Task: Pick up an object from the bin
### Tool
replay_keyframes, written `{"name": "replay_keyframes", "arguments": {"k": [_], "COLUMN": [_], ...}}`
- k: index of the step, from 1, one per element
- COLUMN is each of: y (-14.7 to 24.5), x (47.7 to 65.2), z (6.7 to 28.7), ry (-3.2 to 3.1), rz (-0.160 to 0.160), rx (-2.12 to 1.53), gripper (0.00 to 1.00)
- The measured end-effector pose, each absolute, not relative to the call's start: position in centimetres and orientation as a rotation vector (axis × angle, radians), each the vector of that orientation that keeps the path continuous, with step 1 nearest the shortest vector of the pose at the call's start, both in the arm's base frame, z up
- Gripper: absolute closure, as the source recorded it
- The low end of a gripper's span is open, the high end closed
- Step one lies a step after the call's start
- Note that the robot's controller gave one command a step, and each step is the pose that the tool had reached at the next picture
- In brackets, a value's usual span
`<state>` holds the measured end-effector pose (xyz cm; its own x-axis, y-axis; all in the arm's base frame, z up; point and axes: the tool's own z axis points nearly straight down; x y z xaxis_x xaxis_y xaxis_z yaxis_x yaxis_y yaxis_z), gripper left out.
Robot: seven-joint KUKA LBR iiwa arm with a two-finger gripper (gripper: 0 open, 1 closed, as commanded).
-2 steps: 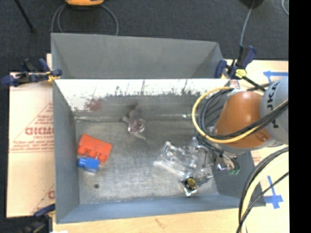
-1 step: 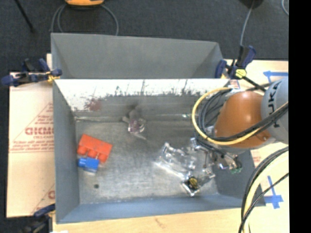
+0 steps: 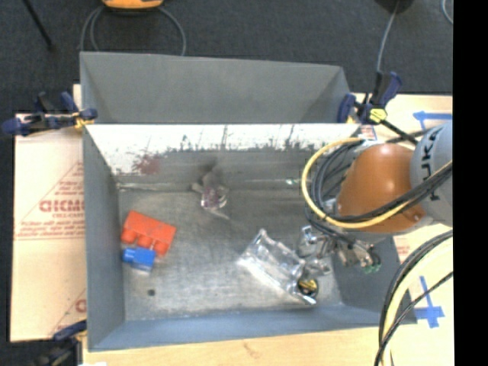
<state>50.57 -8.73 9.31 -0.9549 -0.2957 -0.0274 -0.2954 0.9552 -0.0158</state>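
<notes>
The gripper (image 3: 314,252) hangs low over the right end of a clear plastic packet (image 3: 263,261), which lies crumpled on the floor of the grey bin (image 3: 213,90). The metal parts of the gripper overlap the packet's right end. Whether the gripper is open, closed or has the packet in its grip cannot be told, since the wrist parts and the shiny plastic run together there.

Just beside the packet's lower right corner, touching or almost touching it, sits a small black and yellow thing (image 3: 306,286), too small to name.

Above and right of the packet, the round orange cover (image 3: 377,185) on the wrist hangs over the bin's right wall. Yellow and black cables (image 3: 306,175) loop round the cover on the side facing the packet.

Well to the left of the packet lies an orange toy block (image 3: 150,229). A smaller blue block (image 3: 139,258) touches its lower edge. Both are well apart from the gripper.

Up and to the left of the packet, close to the foot of the bin's back wall, rests a small grey and purplish thing (image 3: 211,194) of uneven shape. It stands alone and touches nothing else.

A tiny dark speck (image 3: 151,292) lies on the floor far left of the packet, below the blue block.
</notes>
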Motion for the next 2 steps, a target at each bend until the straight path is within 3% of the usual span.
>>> {"name": "replay_keyframes", "arguments": {"k": [1, 2], "y": [-8.30, -8.23], "x": [51.08, 50.94], "z": [25.77, 25.28], "ry": [3.075, 3.083], "rz": [-0.007, 0.000], "rx": [-0.583, -0.581], "gripper": [1.00, 0.00]}}
